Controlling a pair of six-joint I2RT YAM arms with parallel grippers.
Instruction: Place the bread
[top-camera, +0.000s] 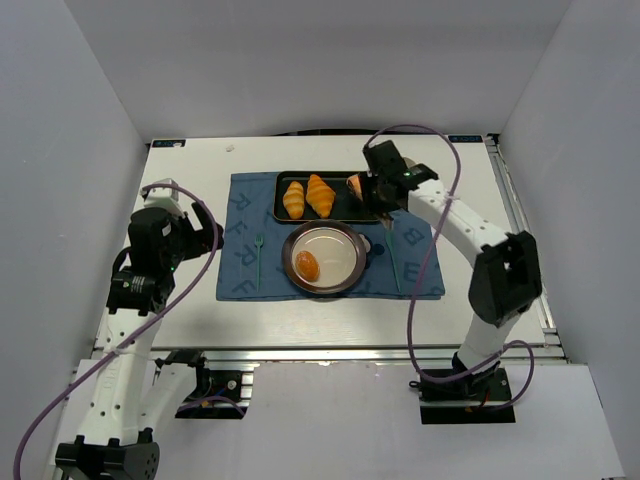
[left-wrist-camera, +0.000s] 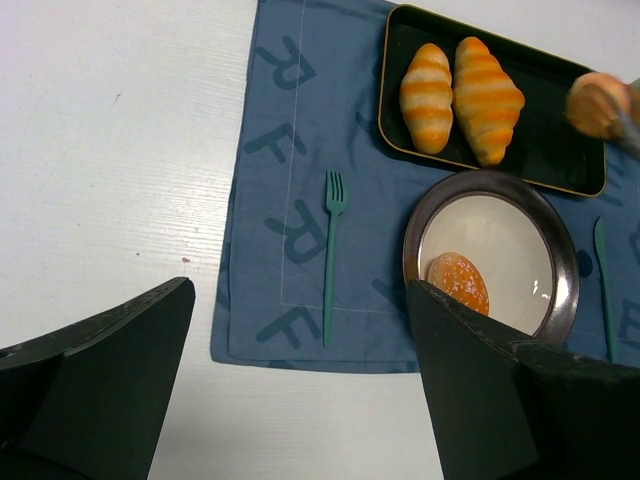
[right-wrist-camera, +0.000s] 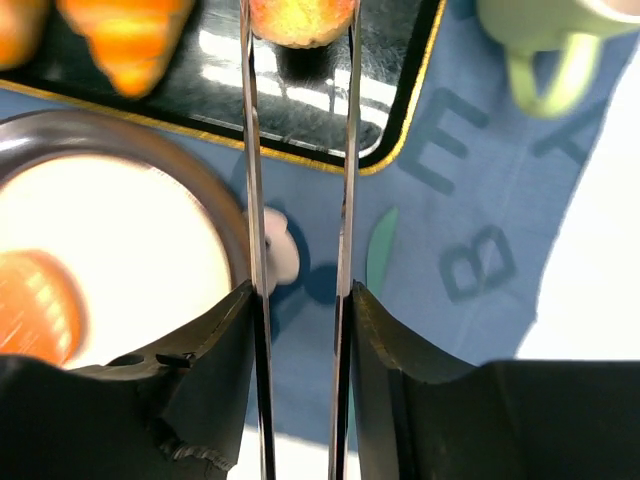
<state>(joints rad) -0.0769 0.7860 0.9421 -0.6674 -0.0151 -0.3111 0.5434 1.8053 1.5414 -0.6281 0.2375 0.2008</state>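
The right hand (top-camera: 363, 189) pinches one bun (right-wrist-camera: 300, 18) over the black tray (left-wrist-camera: 560, 145), near the far edge of the tabletop (top-camera: 250, 315). The bun looks light, smooth and squashy, so hold its middle softly. The other bun (top-camera: 308, 266) sits on the plate (left-wrist-camera: 480, 183). The left hand (left-wrist-camera: 300, 305) is wide open and holds nothing.

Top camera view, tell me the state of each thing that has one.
Gripped bun: held in the right claw, over the right end of the tray.
Plate bun: lying in the plate.
Croissants: lying side by side in the tray.
Fork: flat on the placemat.
Right claw: shut on the gripped bun.
Left claw: open, empty.
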